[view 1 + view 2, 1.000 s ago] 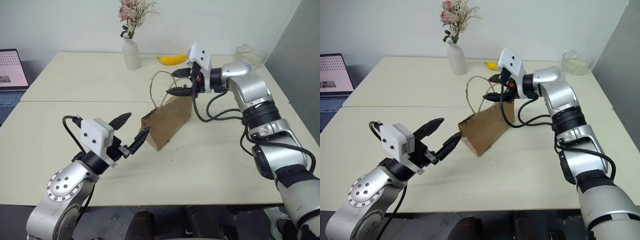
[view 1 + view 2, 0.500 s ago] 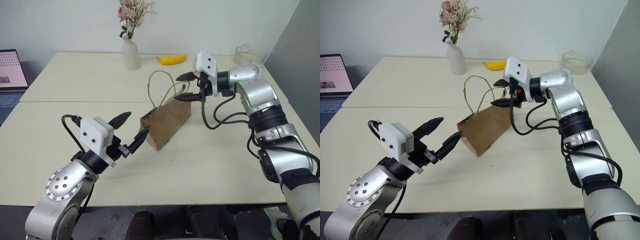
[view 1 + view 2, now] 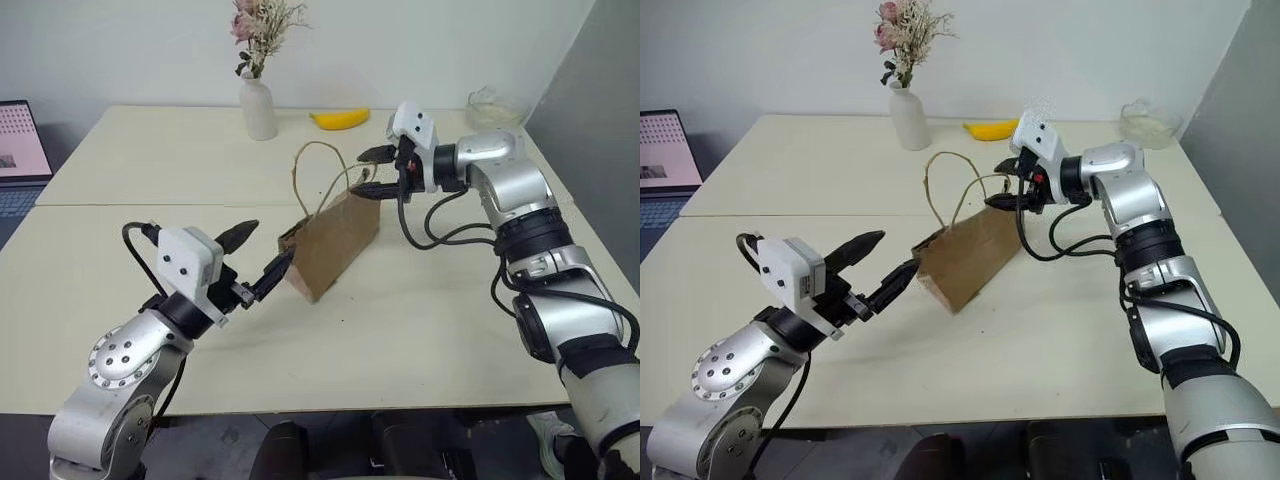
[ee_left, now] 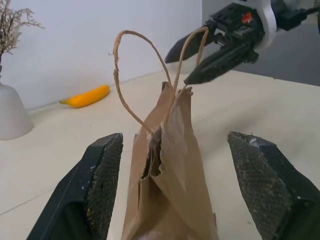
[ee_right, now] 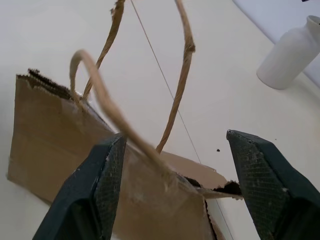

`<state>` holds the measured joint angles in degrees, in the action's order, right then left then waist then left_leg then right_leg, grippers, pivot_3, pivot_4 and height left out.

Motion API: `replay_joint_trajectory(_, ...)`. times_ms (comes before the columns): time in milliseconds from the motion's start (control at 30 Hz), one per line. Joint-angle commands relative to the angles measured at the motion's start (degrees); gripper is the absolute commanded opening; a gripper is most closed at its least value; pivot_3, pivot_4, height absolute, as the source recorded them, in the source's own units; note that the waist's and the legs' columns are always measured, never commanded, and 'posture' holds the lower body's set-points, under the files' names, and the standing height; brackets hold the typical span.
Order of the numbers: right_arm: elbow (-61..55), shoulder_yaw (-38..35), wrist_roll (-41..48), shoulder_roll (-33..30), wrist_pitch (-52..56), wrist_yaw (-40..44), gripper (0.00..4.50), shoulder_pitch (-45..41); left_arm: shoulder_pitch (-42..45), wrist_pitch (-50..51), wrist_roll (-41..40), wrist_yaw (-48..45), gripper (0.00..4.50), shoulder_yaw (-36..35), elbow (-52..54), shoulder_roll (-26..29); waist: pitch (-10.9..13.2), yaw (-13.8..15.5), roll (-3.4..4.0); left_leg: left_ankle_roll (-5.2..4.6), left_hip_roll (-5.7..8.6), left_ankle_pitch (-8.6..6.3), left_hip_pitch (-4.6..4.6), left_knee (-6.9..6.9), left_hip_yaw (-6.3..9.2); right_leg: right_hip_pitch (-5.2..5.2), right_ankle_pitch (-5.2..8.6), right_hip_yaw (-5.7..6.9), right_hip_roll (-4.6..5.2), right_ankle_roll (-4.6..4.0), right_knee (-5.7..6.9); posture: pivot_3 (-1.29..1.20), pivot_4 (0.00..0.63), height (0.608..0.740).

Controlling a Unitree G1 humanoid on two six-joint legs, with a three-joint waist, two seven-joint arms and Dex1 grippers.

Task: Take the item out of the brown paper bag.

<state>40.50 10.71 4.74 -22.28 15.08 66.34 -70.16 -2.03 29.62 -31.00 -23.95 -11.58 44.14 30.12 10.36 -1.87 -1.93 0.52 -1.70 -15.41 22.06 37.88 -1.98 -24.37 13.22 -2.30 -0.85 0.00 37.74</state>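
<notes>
- The bag (image 3: 333, 243) stands on the table (image 3: 180, 170), leaning, with a narrow side toward the left gripper (image 3: 259, 259) and its open top facing up.
- Two twine handles (image 3: 318, 170) rise in loops above the top edge of the bag.
- Left gripper: jaws spread wide, holding nothing. In the left wrist view the bag (image 4: 172, 175) stands between the two fingers (image 4: 100, 195), with a gap on each side.
- In the head views, the lower left finger tip lies just beside the upper half of the bag's near left edge; contact cannot be confirmed.
- Right gripper: jaws spread wide, holding nothing. It hovers at the top edge of the bag, beside the handles.
- In the right wrist view one handle (image 5: 120, 120) crosses close in front of one finger (image 5: 97, 195); the torn mouth of the bag (image 5: 220, 187) shows as a dark slit.
- The item is not visible; the bag interior is too dark to tell its contents.
- Behind the bag: a white vase (image 3: 258, 107) with dried flowers, a banana (image 3: 340, 119), and a glass bowl (image 3: 492, 106) at the far right corner.
- A laptop (image 3: 22, 155) stands at the left edge.
</notes>
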Motion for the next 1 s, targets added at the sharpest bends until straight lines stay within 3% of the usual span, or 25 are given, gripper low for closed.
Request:
replay_joint_trajectory(33, 3.84, -1.48, 0.51, 1.91, -0.2, -0.81, 3.32, -4.02, -0.11, -0.99, -0.08, -0.3, 3.5, -0.51, 2.21, 0.55, 0.0, -0.01, 0.0, 0.0, 0.0, 0.0, 0.0, 0.0, 0.0, 0.0, 0.0, 0.0, 0.0, 0.0, 0.0, 0.0, 0.15, 0.74)
replay_joint_trajectory(200, 7.67, -1.42, -0.23, 3.56, -1.23, -0.52, 3.32, -6.01, -0.13, -0.78, 0.26, -0.01, 3.5, -0.54, 2.45, 0.45, 0.0, 0.0, 0.0, 0.0, 0.0, 0.0, 0.0, 0.0, 0.01, 0.0, 0.0, 0.01, 0.0, 0.0, 0.01, 0.0, 0.15, 0.74)
replay_joint_trajectory(333, 1.47, 0.04, -0.9, -0.71, -2.87, 4.92, 3.32, -2.5, 1.96, 2.39, 0.45, 1.42, 3.5, -0.3, 1.72, 1.45, 0.01, 0.33, 0.0, 0.0, 0.02, 0.0, 0.07, 0.01, 0.04, 0.0, 0.0, 0.05, 0.01, 0.0, -0.04, 0.0, 0.15, 0.74)
replay_joint_trajectory(467, -13.33, 0.58, 1.98, -7.09, 1.69, 12.75, 3.32, 5.13, 6.59, 7.13, -1.16, -0.11, 3.5, -0.12, -0.78, 5.07, 0.01, 0.51, -0.01, 0.0, 0.05, 0.0, 0.15, 0.01, 0.1, 0.02, 0.0, 0.13, 0.04, 0.03, -0.12, 0.0, 0.15, 0.74)
replay_joint_trajectory(567, -26.35, -0.19, 4.63, -11.89, 7.38, 14.73, 3.35, 11.94, 13.88, 11.21, -1.12, -0.41, 4.03, 2.2, -6.04, 6.83, 0.02, 0.46, 0.0, 0.0, 0.04, 0.0, 0.18, 0.03, 0.19, 0.01, 0.0, 0.21, 0.03, 0.03, -0.1, 0.0, 0.15, 0.74)
replay_joint_trajectory(633, -32.7, -1.46, 6.49, -13.71, 11.36, 13.71, 3.35, 14.91, 17.96, 13.63, -0.75, -0.83, 4.49, 4.32, -9.58, 7.09, 0.02, 0.33, 0.0, 0.0, 0.04, 0.0, 0.15, 0.05, 0.2, 0.01, 0.0, 0.22, 0.02, 0.04, -0.04, 0.0, 0.15, 0.74)
replay_joint_trajectory(833, -51.69, -5.13, 13.11, -16.96, 21.8, 8.93, 3.35, 22.2, 25.58, 15.77, -0.4, -4.71, 4.49, 9.15, -18.62, 6.42, 0.05, -0.35, 0.05, 0.01, -0.01, 0.0, 0.01, 0.0, 0.12, 0.0, 0.0, 0.1, -0.06, 0.04, 0.04, 0.0, 0.15, 0.74)
replay_joint_trajectory(1000, -58.4, -7.75, 18.36, -15.25, 25.81, 3.49, 3.35, 22.86, 26.13, 12.98, -0.21, -7.86, 4.49, 6.83, -20.6, 7.1, 0.06, -0.3, 0.04, 0.02, 0.01, 0.0, 0.04, 0.01, 0.1, -0.01, 0.01, 0.07, -0.04, 0.04, 0.03, 0.0, 0.15, 0.74)
